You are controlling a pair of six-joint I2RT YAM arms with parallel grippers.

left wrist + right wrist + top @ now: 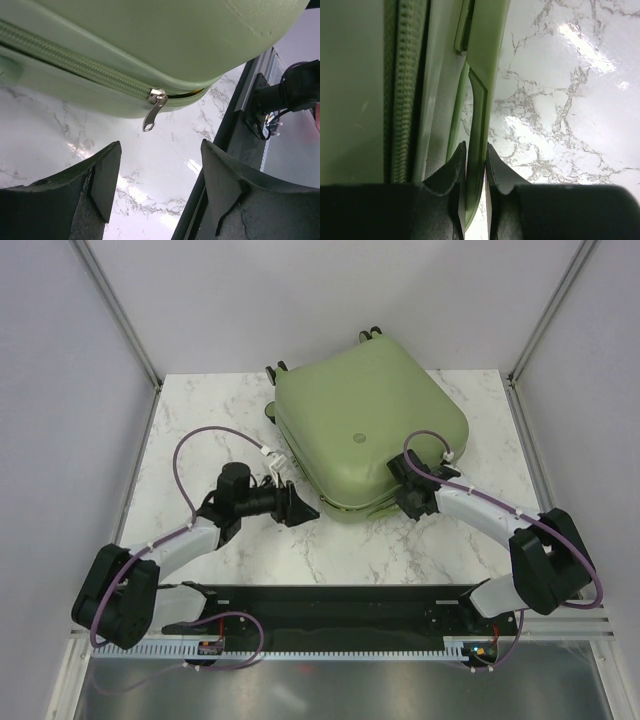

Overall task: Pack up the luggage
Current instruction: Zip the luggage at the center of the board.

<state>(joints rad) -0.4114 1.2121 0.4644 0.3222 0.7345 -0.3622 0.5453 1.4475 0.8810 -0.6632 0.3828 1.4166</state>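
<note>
Left arm and right arm have white links, black joints, looping purple cables, black wedge-shaped fingers.

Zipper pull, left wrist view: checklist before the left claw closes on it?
1. Left claw open: ok.
2. Zipper pull hanging free, centred ahead of the claw's gap: ok.
3. Pull inside the claw: not ok, it lies beyond the tips.
4. Right claw shut on the handle strip, steadying the luggage: ok.
5. Seam closed past the slider: not ok, a gap shows.
6. Contents all inside: cannot tell.
</note>
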